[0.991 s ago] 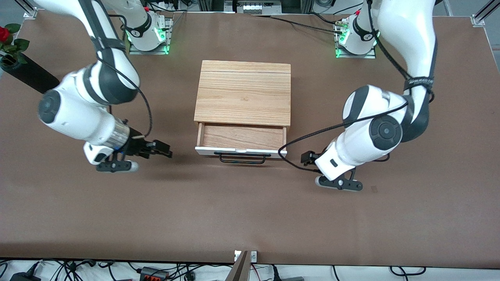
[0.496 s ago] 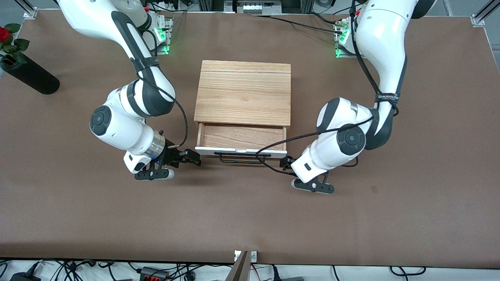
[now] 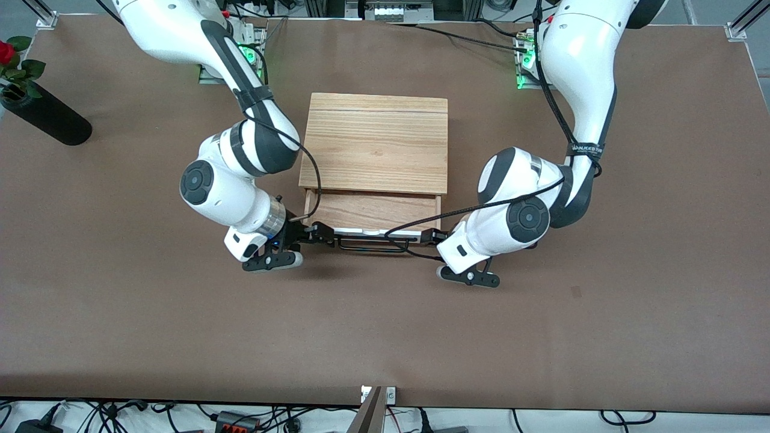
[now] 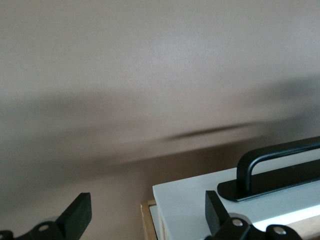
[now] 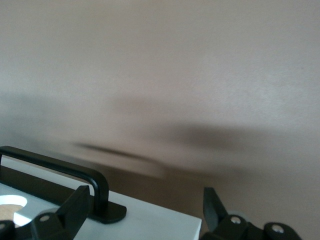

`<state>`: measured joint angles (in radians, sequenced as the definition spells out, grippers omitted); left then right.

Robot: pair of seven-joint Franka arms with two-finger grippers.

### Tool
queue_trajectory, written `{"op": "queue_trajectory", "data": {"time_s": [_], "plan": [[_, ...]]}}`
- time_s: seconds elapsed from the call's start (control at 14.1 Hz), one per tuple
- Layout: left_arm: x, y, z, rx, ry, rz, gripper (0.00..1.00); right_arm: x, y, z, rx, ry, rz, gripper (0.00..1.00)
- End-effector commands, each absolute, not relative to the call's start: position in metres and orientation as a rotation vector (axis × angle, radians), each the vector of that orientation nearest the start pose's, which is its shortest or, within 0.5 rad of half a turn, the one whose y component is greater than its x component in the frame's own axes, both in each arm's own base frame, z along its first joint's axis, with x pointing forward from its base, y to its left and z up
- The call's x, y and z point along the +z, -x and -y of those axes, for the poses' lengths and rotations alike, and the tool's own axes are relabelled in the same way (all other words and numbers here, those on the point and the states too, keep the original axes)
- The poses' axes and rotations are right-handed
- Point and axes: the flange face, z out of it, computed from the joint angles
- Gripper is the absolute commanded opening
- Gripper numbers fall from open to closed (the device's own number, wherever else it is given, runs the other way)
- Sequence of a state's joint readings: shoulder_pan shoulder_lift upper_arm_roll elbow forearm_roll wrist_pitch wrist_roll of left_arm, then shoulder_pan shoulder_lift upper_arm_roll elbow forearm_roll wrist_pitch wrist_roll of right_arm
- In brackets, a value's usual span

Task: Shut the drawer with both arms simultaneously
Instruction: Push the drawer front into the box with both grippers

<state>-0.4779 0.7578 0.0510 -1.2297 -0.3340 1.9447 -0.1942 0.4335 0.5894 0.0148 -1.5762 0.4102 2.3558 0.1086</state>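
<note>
The drawer [image 3: 373, 211] stands partly pulled out of the light-oak box [image 3: 374, 144], its white front [image 3: 361, 231] and black wire handle [image 3: 373, 245] facing the front camera. My right gripper [image 3: 322, 234] is open, low at the front's corner toward the right arm's end. In the right wrist view it [image 5: 145, 212] straddles the white front's corner [image 5: 150, 222], one finger beside the handle's end [image 5: 95, 182]. My left gripper [image 3: 428, 236] is open at the other corner. In the left wrist view it [image 4: 147, 217] straddles the white front's end [image 4: 185, 205], beside the handle [image 4: 270, 167].
A black vase [image 3: 45, 115] with a red rose [image 3: 6, 51] stands at the right arm's end of the brown table [image 3: 385, 337]. Both arms' elbows [image 3: 216, 192] bulge out beside the box. Cables hang below the table's near edge.
Both arms have swung inward from the open table to the two ends of the drawer's front. The drawer sticks out about as far as before.
</note>
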Motion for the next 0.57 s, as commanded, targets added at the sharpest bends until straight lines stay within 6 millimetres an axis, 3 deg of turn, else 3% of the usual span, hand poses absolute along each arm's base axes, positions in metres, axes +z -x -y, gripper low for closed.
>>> {"op": "queue_trajectory", "data": {"time_s": [0.0, 0.5], "plan": [[0.317, -0.66, 0.34, 0.283, 3.374, -0.207, 1.0, 0.313, -0.642, -0.317, -0.121, 2.766, 0.1, 1.0], [0.305, -0.638, 0.348, 0.485, 3.316, -0.254, 1.0, 0.298, -0.627, -0.318, 0.065, 2.788, 0.133, 1.0]]}}
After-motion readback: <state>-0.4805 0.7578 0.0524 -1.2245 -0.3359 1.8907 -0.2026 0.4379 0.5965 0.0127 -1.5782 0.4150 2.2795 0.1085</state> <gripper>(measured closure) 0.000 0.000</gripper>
